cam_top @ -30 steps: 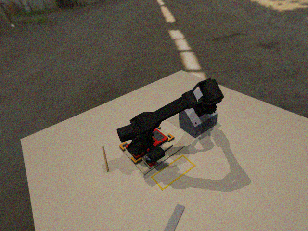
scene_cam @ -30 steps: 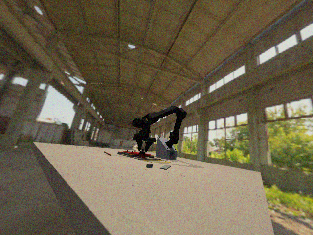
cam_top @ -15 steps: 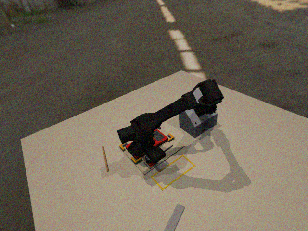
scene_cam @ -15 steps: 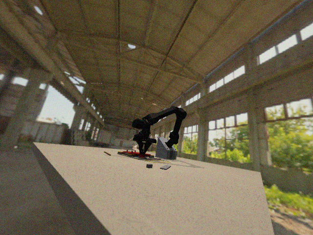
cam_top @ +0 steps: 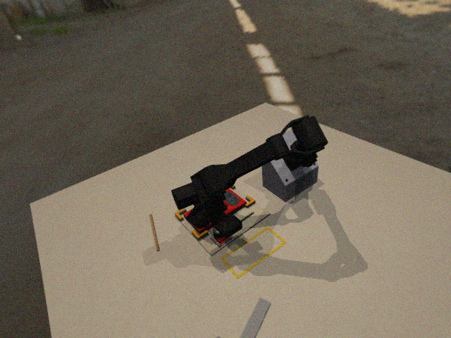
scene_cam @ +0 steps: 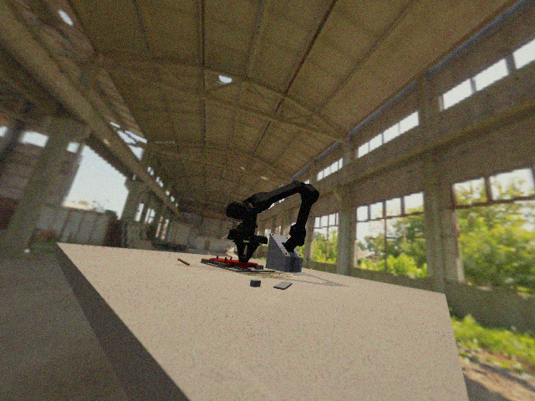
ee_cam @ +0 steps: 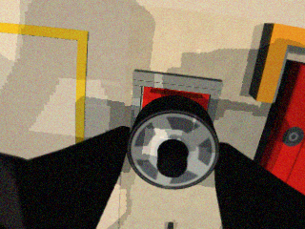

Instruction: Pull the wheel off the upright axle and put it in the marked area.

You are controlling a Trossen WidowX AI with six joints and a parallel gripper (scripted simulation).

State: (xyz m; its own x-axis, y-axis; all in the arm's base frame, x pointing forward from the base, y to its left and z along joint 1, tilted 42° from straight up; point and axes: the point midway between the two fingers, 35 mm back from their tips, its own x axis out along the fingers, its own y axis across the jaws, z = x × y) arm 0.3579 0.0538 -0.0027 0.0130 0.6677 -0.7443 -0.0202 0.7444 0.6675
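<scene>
The wheel (ee_cam: 154, 135), with a pale spoked face and black tyre, sits over a small red base (ee_cam: 176, 93) (cam_top: 222, 240) in a grey frame. Its centre is dark, and the axle cannot be made out clearly. My gripper (ee_cam: 172, 143) (scene_cam: 243, 261) points down and is shut on the wheel, with one finger on each side of the tyre. In the top view the gripper hides most of the wheel. The marked area, a yellow outline (cam_top: 261, 259) (ee_cam: 82, 72), lies on the table beside the wheel and contains no wheel.
A red board (cam_top: 240, 203) (ee_cam: 291, 162) with orange corner brackets (cam_top: 199, 234) (ee_cam: 272, 67) lies close beside the wheel. A thin wooden stick (cam_top: 154, 232) (scene_cam: 183, 261), a flat grey bar (cam_top: 256, 318) (scene_cam: 282, 285) and a small dark block (scene_cam: 255, 282) lie farther off.
</scene>
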